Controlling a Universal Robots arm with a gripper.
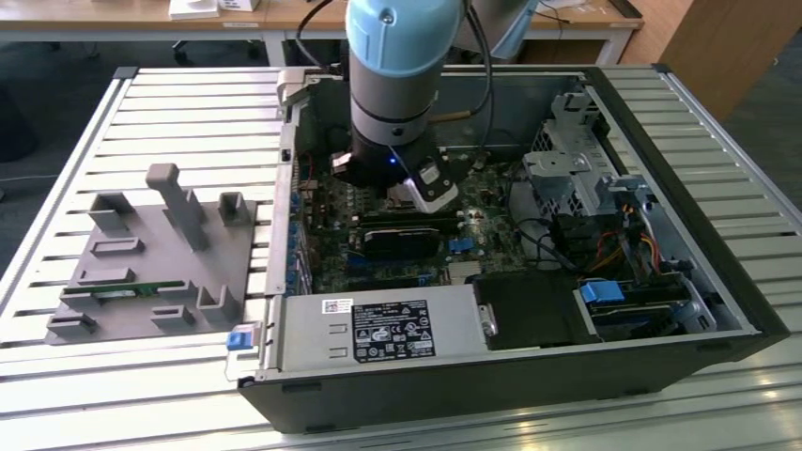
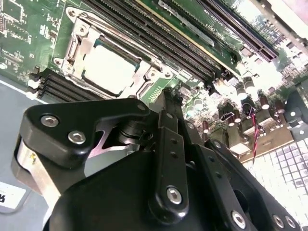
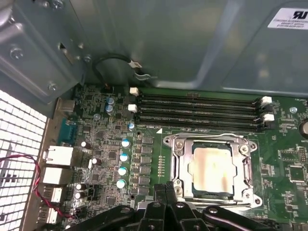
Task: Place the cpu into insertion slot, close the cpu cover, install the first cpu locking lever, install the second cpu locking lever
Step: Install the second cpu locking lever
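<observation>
Outside, the exterior view shows the gripper [image 1: 424, 199] low over the motherboard. Both wrist views show the cpu [image 3: 211, 168] seated in the slot [image 3: 180, 166] with the cover [image 3: 245, 144] down; the gripper is shut on nothing. Thin springy levers probably want taking by their ends.

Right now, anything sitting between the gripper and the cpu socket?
Nothing visible. In the first wrist view the gripper hangs beside the edge of the cpu cover, which lies flat over the cpu already seated in the insertion slot. The memory slots run along the socket's far side, off that path.
</observation>
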